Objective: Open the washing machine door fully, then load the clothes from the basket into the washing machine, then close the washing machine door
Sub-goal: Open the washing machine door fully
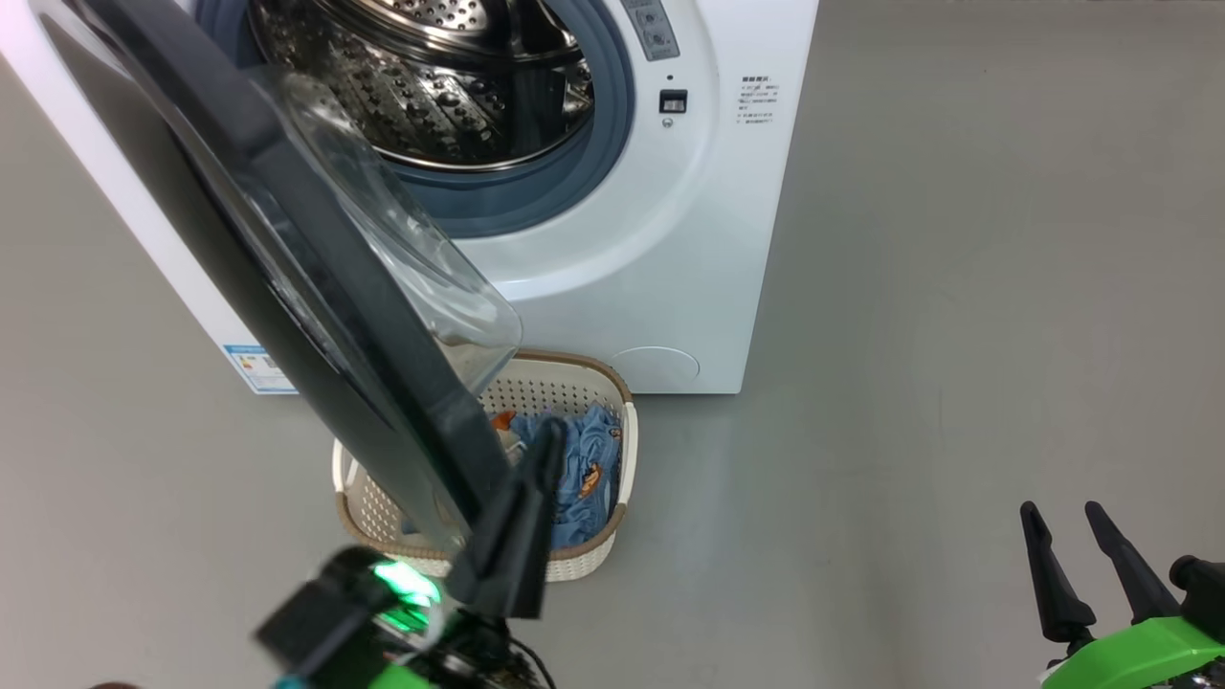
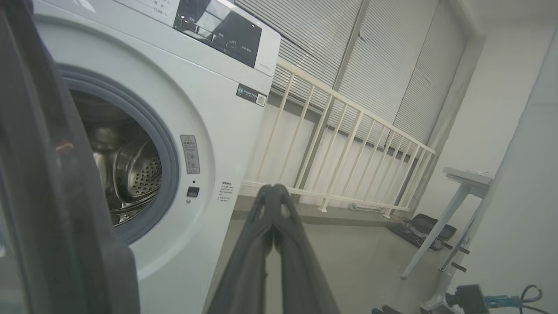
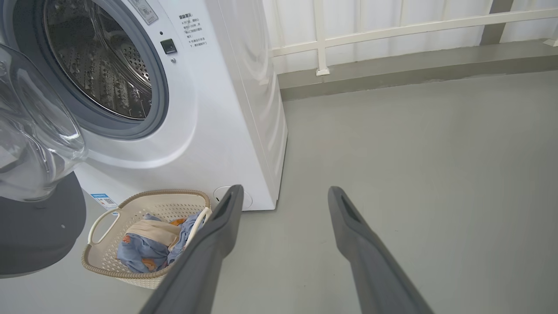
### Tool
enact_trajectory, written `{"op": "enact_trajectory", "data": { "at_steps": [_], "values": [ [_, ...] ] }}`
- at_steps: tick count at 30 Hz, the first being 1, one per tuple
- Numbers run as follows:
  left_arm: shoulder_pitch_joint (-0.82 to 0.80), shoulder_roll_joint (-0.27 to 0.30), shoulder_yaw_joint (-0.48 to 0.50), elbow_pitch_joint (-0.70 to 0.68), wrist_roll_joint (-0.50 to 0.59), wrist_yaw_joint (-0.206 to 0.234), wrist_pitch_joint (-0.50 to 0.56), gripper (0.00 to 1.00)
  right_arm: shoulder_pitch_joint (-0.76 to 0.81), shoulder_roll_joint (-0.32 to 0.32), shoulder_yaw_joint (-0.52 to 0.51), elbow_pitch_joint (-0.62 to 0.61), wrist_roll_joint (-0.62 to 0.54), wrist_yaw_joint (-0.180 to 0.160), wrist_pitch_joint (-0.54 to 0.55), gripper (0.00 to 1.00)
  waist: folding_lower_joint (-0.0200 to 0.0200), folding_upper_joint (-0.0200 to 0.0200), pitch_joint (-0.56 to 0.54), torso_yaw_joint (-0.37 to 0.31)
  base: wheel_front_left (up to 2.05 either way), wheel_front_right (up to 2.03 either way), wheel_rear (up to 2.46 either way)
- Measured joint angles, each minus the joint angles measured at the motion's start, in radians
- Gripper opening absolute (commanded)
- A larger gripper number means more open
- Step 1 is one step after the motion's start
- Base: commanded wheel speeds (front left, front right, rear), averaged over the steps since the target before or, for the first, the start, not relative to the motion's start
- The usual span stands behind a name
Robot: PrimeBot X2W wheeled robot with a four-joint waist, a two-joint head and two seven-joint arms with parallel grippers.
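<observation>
- Door-opening looks begun but unfinished: the washing machine door (image 1: pixel 335 306) stands swung out at an angle from the washing machine (image 1: pixel 670 268), not folded right back. Its glass bowl (image 1: pixel 450 297) hangs over the basket (image 1: pixel 584 563).
- Drum (image 1: pixel 431 96) shows bare steel wherever it can be seen, with no garment inside.
- Clothes (image 1: pixel 584 459), blue printed fabric with a beige piece, lie heaped in the basket, which sits on the floor (image 1: pixel 957 335) just before the machine's front.
- Left gripper (image 1: pixel 550 440) has its fingers (image 2: pixel 255 244) pressed tight together with nothing between them, beside the door's lower rim. Whether it touches that rim cannot be told.
- Right gripper (image 1: pixel 1061 512) hangs well apart at the lower right, fingers (image 3: pixel 209 244) spread wide and empty.
- Remaining, on this reading: push the door fully open, move every garment into the drum, then shut the door.
</observation>
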Motion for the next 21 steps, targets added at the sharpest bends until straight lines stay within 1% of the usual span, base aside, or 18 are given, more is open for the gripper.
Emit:
{"op": "enact_trajectory", "data": {
  "at_steps": [5,12,21],
  "values": [
    [-0.020,-0.001,-0.033,0.169,-0.034,0.000,0.000,0.00,-0.001,0.006,0.008,-0.003,0.000,0.000,0.000,1.00,0.0000,0.0000,0.010,-0.005,0.00,0.00,0.00],
    [-0.098,-0.004,-0.016,0.321,-0.060,0.000,0.000,0.00,-0.004,0.006,0.009,-0.004,0.000,0.000,0.000,1.00,0.0001,0.0000,0.024,-0.006,0.00,0.00,0.00],
    [-0.129,-0.007,0.016,0.407,-0.097,0.000,0.000,0.00,-0.009,0.005,0.012,-0.006,0.000,0.000,0.000,1.00,0.0001,0.0000,0.028,-0.004,0.00,0.00,0.00]
  ]
}}
